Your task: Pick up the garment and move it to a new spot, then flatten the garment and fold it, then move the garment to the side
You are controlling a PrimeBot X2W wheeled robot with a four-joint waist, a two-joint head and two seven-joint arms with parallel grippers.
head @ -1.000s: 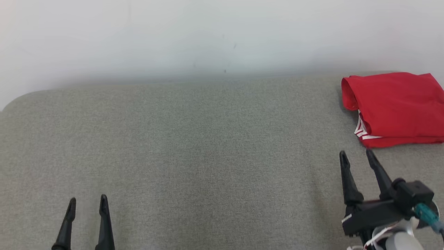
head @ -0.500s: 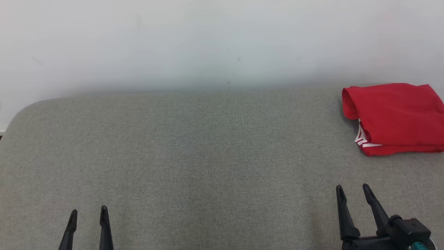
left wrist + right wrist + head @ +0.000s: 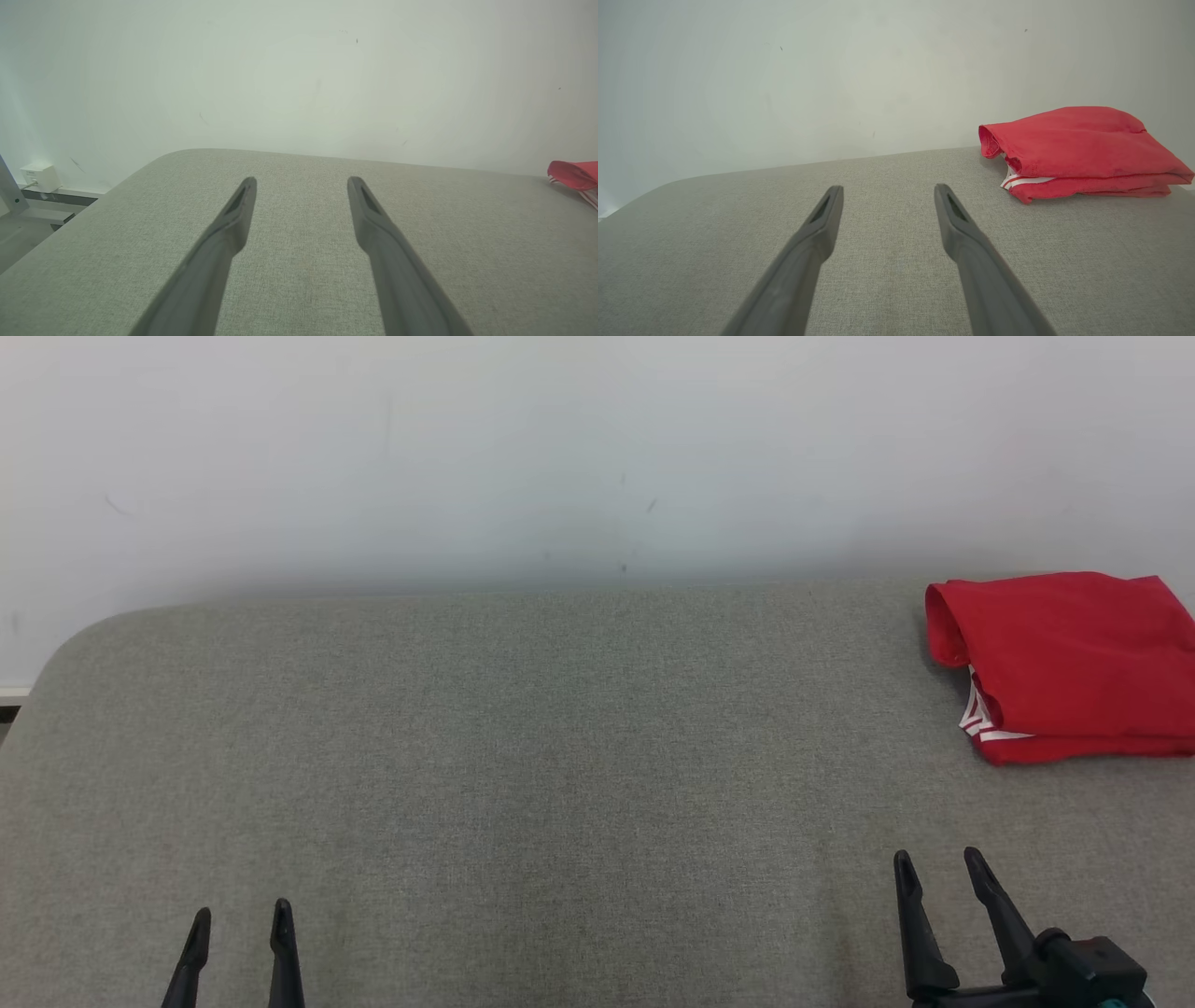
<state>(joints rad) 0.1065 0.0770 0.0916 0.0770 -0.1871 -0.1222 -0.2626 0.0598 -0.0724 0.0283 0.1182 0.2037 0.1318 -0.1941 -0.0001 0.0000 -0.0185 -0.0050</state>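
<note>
Garment (image 3: pixel 1074 663) logged last, working near to far. Left claw (image 3: pixel 243 913): lower left, near edge, jaws spread wide, nothing held. Right claw (image 3: pixel 936 855): lower right, jaws equally wide, empty. Beyond both: bare grey counter (image 3: pixel 560 756). Far right corner, close to the wall (image 3: pixel 560 448): the garment, red with white stripes, folded in a flat stack, partly cut by the head view's right edge. It lies ahead and right of the right claw, well apart; long axis appears to run left-right along the wall. Right arm is far nearer. Judgement: folding and side placement look done; any further move suits the right arm.
</note>
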